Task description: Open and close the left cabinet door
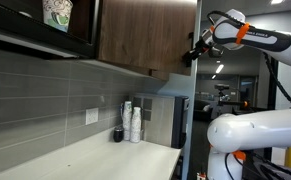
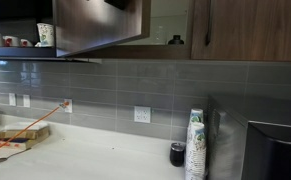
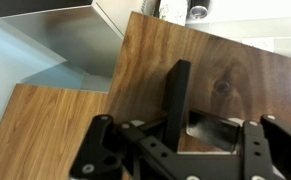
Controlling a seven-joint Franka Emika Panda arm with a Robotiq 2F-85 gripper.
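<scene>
The left cabinet door (image 1: 145, 35) is a dark-brown wood-grain upper panel. It stands swung out from the cabinet in both exterior views (image 2: 95, 22), and the inside shows behind it. In the wrist view the door (image 3: 225, 60) fills much of the frame, with its black bar handle (image 3: 178, 90) upright in the middle. My gripper (image 1: 195, 50) is at the door's lower outer corner. In the wrist view its jaws (image 3: 180, 125) sit on either side of the handle and look closed on it.
An open black shelf with a patterned cup (image 1: 57, 12) is beside the door. The neighbouring wood door (image 2: 250, 30) is shut. On the counter (image 1: 95, 155) stand stacked paper cups (image 2: 194, 145) and a black cup (image 2: 177, 153). A black appliance (image 2: 275, 150) and a cardboard box (image 2: 20, 133) are also there.
</scene>
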